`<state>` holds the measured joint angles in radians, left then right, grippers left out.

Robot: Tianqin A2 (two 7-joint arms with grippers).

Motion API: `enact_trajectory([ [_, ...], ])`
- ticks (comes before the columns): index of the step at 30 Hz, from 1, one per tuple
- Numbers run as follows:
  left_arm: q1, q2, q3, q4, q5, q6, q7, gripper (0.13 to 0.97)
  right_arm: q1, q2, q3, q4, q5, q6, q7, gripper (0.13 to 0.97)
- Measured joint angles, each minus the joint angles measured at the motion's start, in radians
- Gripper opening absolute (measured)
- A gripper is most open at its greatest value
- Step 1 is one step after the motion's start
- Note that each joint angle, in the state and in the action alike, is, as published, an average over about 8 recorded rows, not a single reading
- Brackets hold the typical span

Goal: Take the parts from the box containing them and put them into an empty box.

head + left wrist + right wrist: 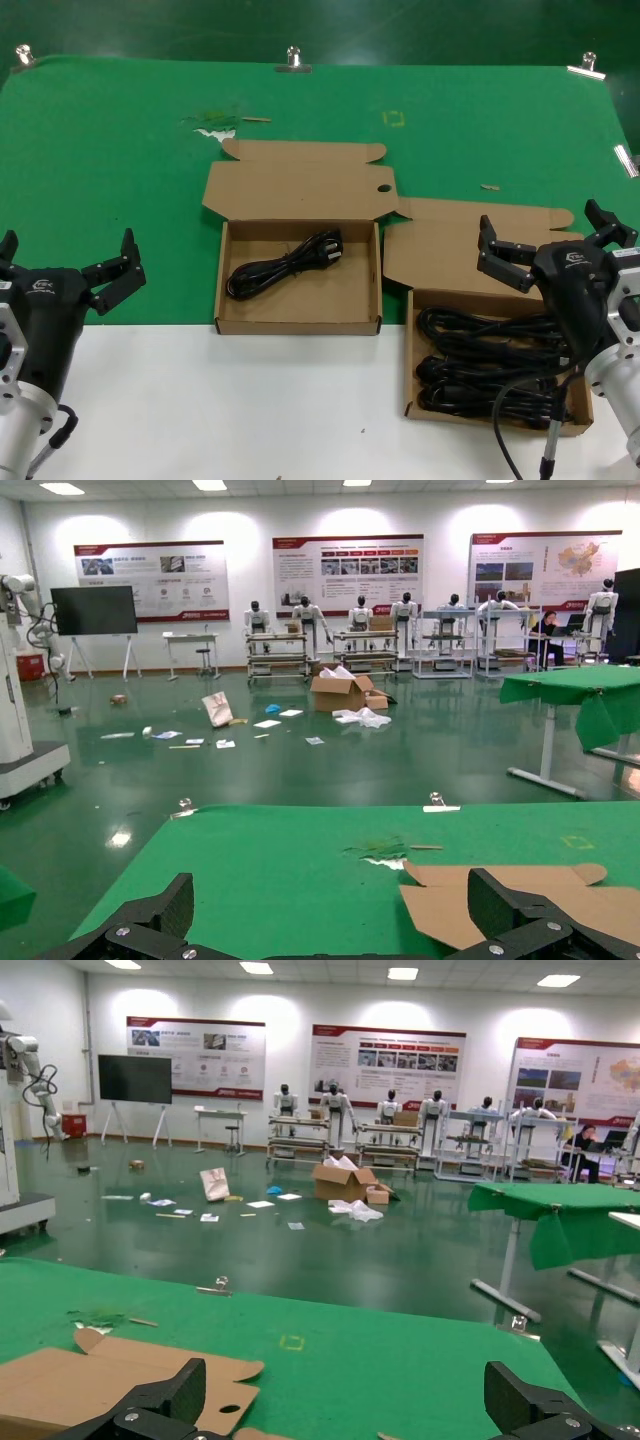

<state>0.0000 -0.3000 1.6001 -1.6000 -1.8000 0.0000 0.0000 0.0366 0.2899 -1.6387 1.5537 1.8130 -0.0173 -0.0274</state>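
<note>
The box containing the parts [478,421] stands at the front right, filled with several black cord bundles [488,350]. The box [298,324] in the middle holds one coiled cord [285,264] on its brown floor. My right gripper [548,228] hangs open above the back of the full box, over its lid flap [440,245], holding nothing. At the front left, my left gripper [68,250] stays open and away from both boxes. In the left wrist view, the left gripper [335,910] frames green mat and a cardboard flap [440,910]. The right gripper [348,1390] shows beside a flap with a round hole [90,1380].
A green mat [120,180] covers the far table, held by metal clips [293,58] along its back edge. White tabletop [250,400] lies in front. Paper scraps [213,125] lie on the mat behind the boxes. My right arm's cable [510,400] dangles over the full box.
</note>
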Motion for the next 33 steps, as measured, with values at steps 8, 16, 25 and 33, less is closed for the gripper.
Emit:
enact_trajectory([
  [8,0.0,0.0,0.0,0.0,0.0,0.0,0.0,0.966,0.0,0.0,0.0,0.0,0.0,0.0,0.0,0.966],
  [16,0.0,0.0,0.0,0.0,0.0,0.0,0.0,0.966,0.0,0.0,0.0,0.0,0.0,0.0,0.0,0.966],
  [25,0.0,0.0,0.0,0.0,0.0,0.0,0.0,0.966,0.0,0.0,0.0,0.0,0.0,0.0,0.0,0.966],
  [33,0.0,0.0,0.0,0.0,0.0,0.0,0.0,0.966,0.0,0.0,0.0,0.0,0.0,0.0,0.0,0.966],
])
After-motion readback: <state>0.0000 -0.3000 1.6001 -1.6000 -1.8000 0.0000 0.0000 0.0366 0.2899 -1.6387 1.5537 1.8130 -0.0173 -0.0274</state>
